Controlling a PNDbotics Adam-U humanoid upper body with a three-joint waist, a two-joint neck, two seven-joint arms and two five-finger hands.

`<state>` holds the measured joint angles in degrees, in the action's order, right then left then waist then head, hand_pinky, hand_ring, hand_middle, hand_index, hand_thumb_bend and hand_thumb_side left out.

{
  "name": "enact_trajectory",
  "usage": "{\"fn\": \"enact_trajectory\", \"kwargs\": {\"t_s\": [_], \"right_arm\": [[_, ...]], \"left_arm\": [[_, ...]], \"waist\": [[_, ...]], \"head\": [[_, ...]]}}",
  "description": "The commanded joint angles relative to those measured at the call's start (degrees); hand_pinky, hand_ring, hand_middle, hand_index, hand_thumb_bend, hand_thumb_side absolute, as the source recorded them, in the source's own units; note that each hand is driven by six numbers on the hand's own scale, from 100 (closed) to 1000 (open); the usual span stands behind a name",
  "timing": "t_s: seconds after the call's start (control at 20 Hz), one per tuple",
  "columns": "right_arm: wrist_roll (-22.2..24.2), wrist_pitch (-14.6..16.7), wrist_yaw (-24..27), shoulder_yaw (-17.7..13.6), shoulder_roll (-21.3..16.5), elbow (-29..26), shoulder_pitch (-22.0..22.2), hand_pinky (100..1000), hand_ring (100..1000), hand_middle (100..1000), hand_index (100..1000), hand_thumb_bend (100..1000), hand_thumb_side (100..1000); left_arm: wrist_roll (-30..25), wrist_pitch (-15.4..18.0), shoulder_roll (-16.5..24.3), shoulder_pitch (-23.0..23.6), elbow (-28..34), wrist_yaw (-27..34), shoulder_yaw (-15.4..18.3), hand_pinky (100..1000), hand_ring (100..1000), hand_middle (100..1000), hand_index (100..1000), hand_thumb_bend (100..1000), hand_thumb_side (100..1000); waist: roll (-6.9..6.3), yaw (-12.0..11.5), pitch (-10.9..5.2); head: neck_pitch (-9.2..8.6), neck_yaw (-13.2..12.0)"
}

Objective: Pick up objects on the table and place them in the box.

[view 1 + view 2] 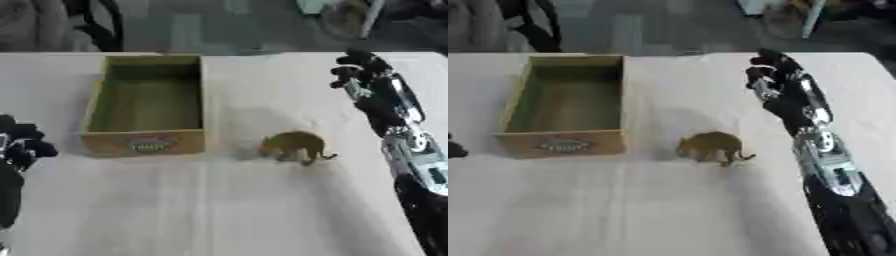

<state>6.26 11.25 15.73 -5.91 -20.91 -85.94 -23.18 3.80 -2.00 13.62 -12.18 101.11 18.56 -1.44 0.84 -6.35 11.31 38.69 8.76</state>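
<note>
The toy animal (293, 146) is standing on the table (219, 210), just right of the empty box (144, 142); it is looking light and stiff, best pinched across its body; the right hand (770, 74) is hovering beyond it, fingers curled, holding nothing; the left hand (22, 142) is showing at the edge, its fingers hard to make out.

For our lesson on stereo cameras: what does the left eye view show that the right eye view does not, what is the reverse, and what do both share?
Only the left eye view shows most of the left hand, fingers curled, holding nothing, at the left edge. Only the right eye view shows a wider strip of table to the right of the right hand. Both share the open cardboard box, nothing visible in it, the small brown toy animal standing to its right, and the right hand raised beyond the toy, touching nothing.
</note>
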Motion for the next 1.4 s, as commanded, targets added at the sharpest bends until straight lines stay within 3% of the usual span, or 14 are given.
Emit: {"fn": "enact_trajectory", "kwargs": {"t_s": [0.05, 0.6, 1.1, 1.4], "right_arm": [[0.2, 0.2, -0.6, -0.2, -1.4, -1.4, -0.9, 634, 734, 714, 825, 219, 214], [3.4, 1.4, -4.6, 0.5, -4.3, -1.8, -1.5, 644, 749, 732, 843, 233, 204], [14.1, 6.2, -15.5, 4.2, -11.4, -0.4, -4.2, 719, 848, 793, 872, 301, 283], [19.4, 8.3, -26.4, 5.8, -13.2, 2.0, -6.1, 775, 891, 828, 887, 382, 362]], "left_arm": [[-0.1, 0.1, 1.1, -0.7, 0.7, 0.2, 0.6, 559, 504, 510, 599, 226, 612], [-0.2, 0.0, 1.2, -0.6, 0.7, 0.2, 0.5, 559, 505, 510, 599, 226, 612], [-0.4, 0.0, 1.3, -0.6, 0.6, 0.1, 0.3, 559, 505, 510, 598, 227, 612], [-0.4, -0.1, 1.3, -0.6, 0.6, 0.1, 0.2, 559, 505, 510, 598, 227, 612]], "waist": [[0.02, 0.0, -0.70], [0.14, -0.2, -0.83], [0.50, -0.6, -1.07], [0.51, -0.6, -1.19]], "head": [[0.03, 0.2], [0.17, 0.4], [0.39, 0.8], [0.43, 0.9]]}}
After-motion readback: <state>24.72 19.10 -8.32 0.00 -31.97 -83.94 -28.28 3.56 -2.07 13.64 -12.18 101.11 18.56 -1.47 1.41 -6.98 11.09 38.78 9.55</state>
